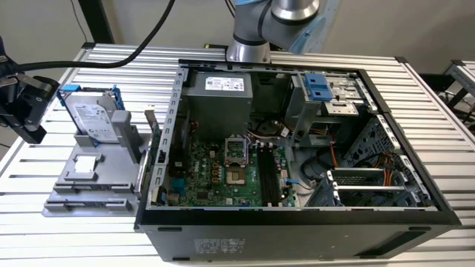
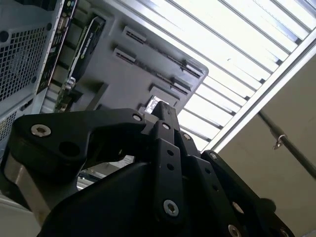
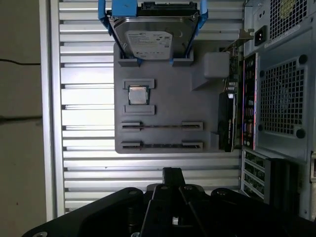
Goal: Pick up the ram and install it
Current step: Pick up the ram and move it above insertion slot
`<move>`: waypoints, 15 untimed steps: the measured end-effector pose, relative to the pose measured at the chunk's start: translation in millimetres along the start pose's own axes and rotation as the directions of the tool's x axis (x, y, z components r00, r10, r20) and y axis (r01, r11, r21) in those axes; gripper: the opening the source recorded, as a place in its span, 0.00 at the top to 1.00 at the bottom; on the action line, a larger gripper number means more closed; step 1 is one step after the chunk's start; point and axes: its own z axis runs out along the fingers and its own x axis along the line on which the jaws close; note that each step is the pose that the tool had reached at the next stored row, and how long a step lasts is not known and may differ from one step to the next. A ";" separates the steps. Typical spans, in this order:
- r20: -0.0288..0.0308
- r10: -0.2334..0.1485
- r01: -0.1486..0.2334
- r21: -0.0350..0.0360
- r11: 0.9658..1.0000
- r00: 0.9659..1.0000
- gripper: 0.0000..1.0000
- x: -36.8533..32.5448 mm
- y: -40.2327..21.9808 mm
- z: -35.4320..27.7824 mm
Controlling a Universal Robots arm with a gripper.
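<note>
The ram [image 3: 162,126] stands on its long edge in a slot of the grey holder [image 3: 168,103], so it reads as a long, very thin dark strip between two end brackets. A second strip just like it sits in the neighbouring slot, and I cannot tell the two apart. The holder [image 1: 74,183] lies at the lower left of the exterior view, on the slatted table [image 1: 445,139] just beside the open computer case [image 1: 297,219]. It also carries a hard drive [image 3: 153,44] in a blue frame.

The gripper [image 1: 31,133] hangs at the far left of the exterior view, above the table and apart from the holder. In both wrist views its black fingers are pressed together at the tip [image 3: 171,173] [image 2: 162,109] with nothing between them.
</note>
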 end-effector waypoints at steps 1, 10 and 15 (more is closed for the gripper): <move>0.000 -0.001 0.001 0.000 1.000 1.000 1.00 0.0 0.0 0.0; -0.004 -0.089 0.089 0.001 0.996 0.996 1.00 0.1 0.0 -0.2; -0.008 -0.161 0.161 0.002 0.987 0.987 1.00 0.1 0.0 -0.4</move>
